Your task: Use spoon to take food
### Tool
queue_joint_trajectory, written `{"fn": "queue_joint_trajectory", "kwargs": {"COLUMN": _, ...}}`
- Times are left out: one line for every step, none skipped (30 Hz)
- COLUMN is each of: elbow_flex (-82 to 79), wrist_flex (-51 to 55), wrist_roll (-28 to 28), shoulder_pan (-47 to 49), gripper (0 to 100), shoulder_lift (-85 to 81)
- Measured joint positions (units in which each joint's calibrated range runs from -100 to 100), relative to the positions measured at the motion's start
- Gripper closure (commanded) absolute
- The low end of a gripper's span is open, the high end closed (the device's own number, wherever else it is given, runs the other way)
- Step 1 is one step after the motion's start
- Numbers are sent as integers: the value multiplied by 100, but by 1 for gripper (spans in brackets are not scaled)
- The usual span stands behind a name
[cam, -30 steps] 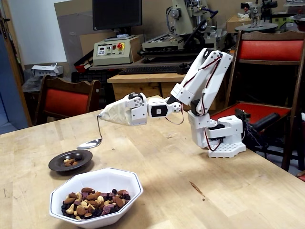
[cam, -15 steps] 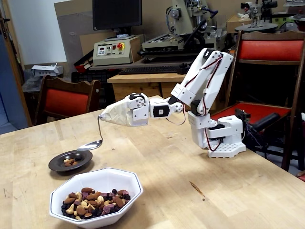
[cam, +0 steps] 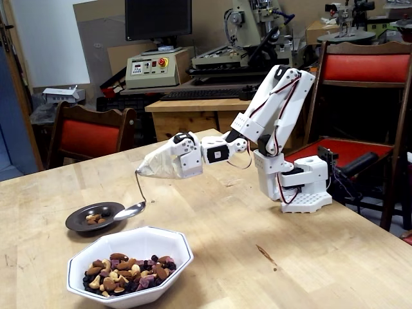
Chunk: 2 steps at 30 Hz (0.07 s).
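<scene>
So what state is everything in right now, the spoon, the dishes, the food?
Spoon: fixed to the arm tip, looks empty, at the plate's right edge.
Plate: holds a few nuts.
Bowl: upright, holding food.
End effector: wrapped, jaws hidden.

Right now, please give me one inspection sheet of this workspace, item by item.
Surface: wooden table, scuffed.
Job's things: spoon hangs from the arm tip, its bowl by the dark plate's right rim; food fills the white bowl; a few nuts lie on the plate.
Clutter: nothing seen.
Hand: wrapped in white, fingers hidden.
Cables: red-black wires along the arm.
Surroundings: red chairs, monitor, machines.
</scene>
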<state>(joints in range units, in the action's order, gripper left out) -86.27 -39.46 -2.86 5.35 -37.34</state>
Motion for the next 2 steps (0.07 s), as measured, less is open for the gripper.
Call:
{"fn": "queue_joint_trajectory", "kwargs": {"elbow_flex": 0, "wrist_flex": 176, "wrist_roll": 0, "shoulder_pan": 0, "gripper": 96, "shoulder_lift": 0}}
{"fn": "queue_joint_trajectory", "kwargs": {"elbow_flex": 0, "wrist_flex": 336, "wrist_roll": 0, "shoulder_pan": 0, "gripper": 96, "shoulder_lift": 0}}
